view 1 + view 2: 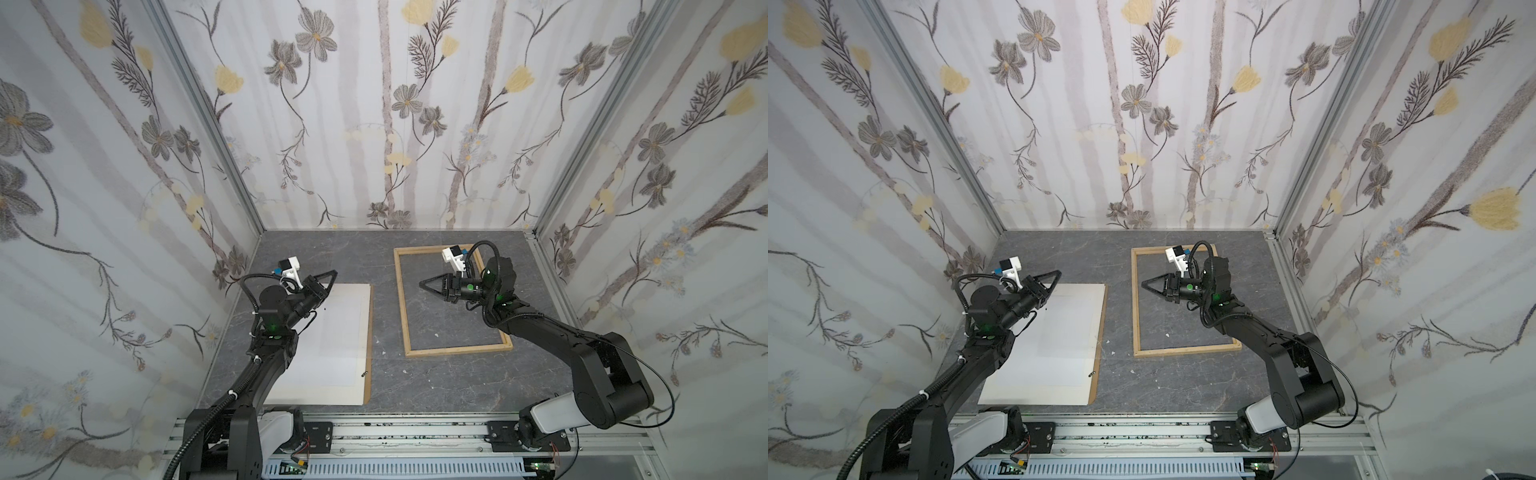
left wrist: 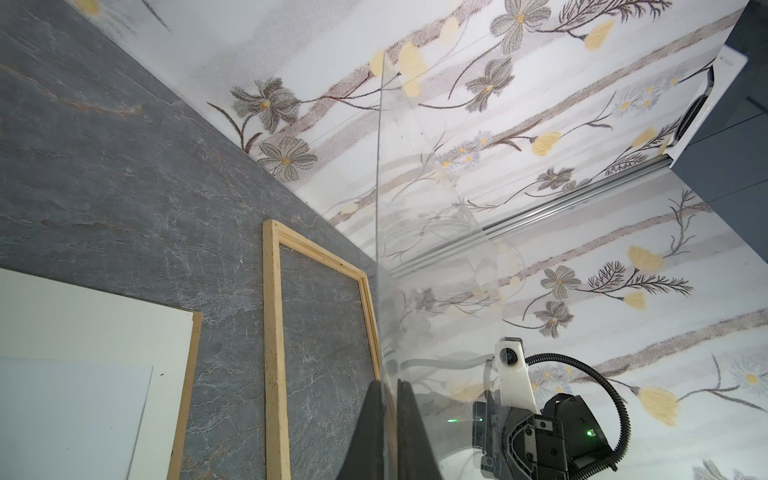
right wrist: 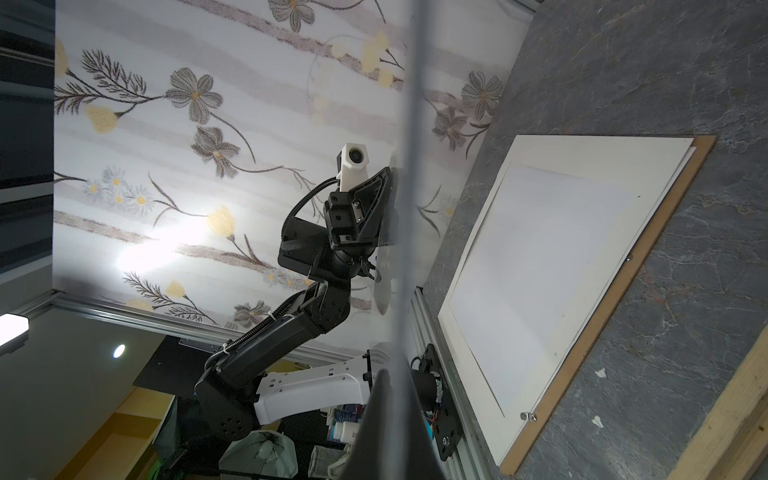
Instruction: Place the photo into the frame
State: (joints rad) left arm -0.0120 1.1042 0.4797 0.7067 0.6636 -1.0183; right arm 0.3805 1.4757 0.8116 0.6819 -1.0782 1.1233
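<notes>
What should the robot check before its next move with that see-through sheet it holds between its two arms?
1. Left gripper shut on the clear pane: ok.
2. Right gripper shut on the same pane: ok.
3. Frame lying flat, its opening empty: ok.
4. Photo already in the frame: not ok; it lies white side up on the mat board.
5. Pane lined up over the frame: cannot tell; it hardly shows in both top views.

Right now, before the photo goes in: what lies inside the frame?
Inside the frame only bare grey tabletop and a small white fleck show. The right arm hangs over its far right part, hiding what lies there.
</notes>
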